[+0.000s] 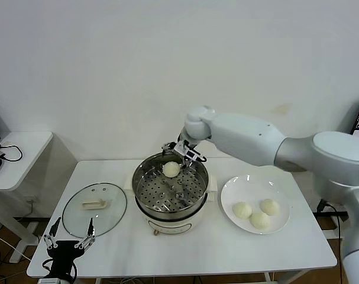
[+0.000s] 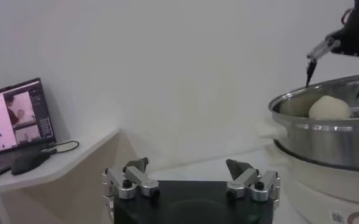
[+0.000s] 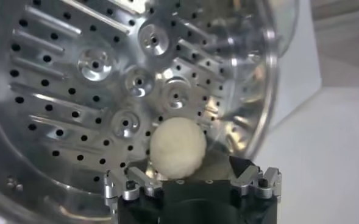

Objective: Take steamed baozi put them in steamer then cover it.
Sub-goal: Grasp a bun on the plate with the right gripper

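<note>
White table [image 1: 197,248] carries a flat white plate [image 1: 281,189] at its right side. A side desk [image 1: 25,148] holds a lit laptop [image 2: 14,115], mouse [image 2: 27,161] and cable [image 1: 10,151]

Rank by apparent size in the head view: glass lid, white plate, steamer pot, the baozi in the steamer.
1. Steamer pot
2. White plate and glass lid: look about alike, not ranked
3. Baozi in the steamer, clearly smallest

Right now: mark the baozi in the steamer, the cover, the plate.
baozi in the steamer [image 1: 171,169], head view, top of bun.
cover [image 1: 94,204], head view, its handle.
plate [image 1: 233,190], head view, bare left part.
</note>
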